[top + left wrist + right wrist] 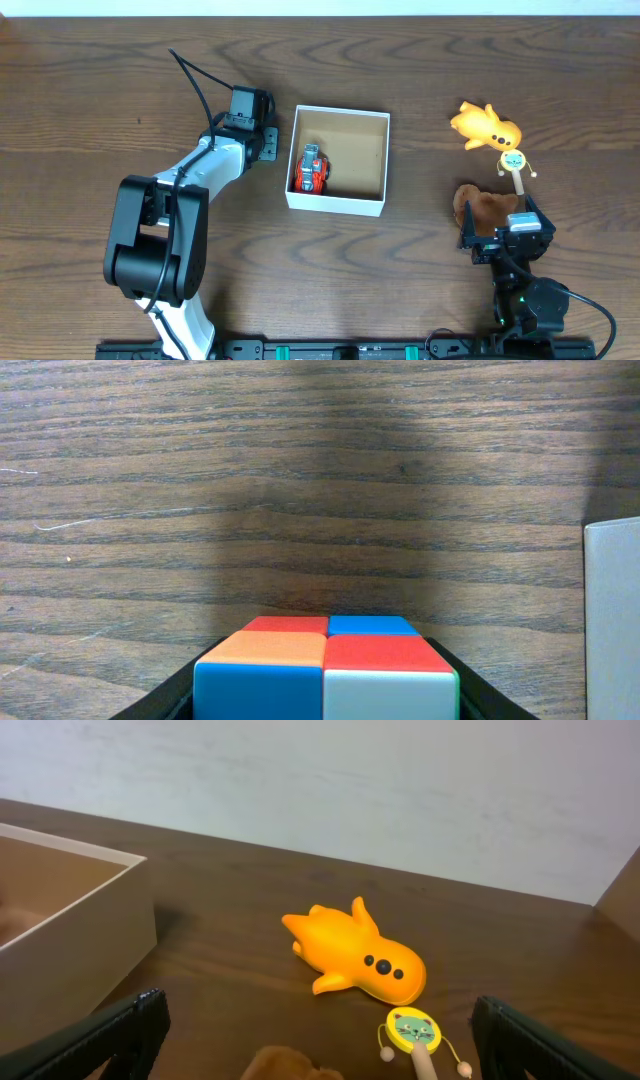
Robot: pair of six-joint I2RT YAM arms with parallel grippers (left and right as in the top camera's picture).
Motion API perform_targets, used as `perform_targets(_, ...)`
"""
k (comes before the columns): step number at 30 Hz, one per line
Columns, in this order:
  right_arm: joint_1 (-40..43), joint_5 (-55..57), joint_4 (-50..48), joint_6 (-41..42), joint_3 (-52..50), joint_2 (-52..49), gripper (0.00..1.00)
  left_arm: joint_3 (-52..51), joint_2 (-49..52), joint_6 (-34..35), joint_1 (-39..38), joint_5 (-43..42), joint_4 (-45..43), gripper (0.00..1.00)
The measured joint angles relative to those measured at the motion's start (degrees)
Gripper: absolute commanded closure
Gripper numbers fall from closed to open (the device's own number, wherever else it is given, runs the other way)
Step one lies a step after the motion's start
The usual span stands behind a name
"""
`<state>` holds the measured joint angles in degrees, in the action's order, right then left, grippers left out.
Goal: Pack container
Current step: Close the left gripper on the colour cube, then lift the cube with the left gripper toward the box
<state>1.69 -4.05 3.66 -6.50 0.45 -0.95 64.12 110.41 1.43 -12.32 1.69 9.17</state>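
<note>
Item, nearest the lens: colour cube [326, 670], two-by-two, orange, red, blue and white faces showing; clamped between the dark fingers of the left gripper [266, 143], just outside the left wall of the container [337, 203]; that white wall shows at the right edge of the left wrist view.

Item: container, square and shallow, brown inside, mid-table; holds one red toy car [311, 170] against its left side, the rest of the floor bare.

Item: orange toy animal [487, 127], well to the right of the container, lying on its side; cat-face rattle [514, 163] on a stick just beyond it, farther from the container.

Item: brown plush [485, 208], right of the container and nearer the robot; the right gripper [503, 232] sits at it with fingers spread wide, nothing held.

Hazards, as judged: the cube has to cross the left wall – carried too low, it would strike the rim and shove the light box; let go straight past the wall, it could land on the car and roll off crooked; the rattle's stick lies close to the plush – closing fingers might catch both.
</note>
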Motion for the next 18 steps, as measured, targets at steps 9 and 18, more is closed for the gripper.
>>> perform_targets(9, 0.0, 0.0, 0.0, 0.0, 0.0, 0.0, 0.01, 0.0, -2.8, 0.0, 0.0, 0.0, -0.4, 0.46)
perform_targets(18, 0.0, 0.0, 0.0, 0.0, 0.0, 0.0, 0.01, 0.0, -12.1, 0.0, 0.0, 0.0, -0.8, 0.46)
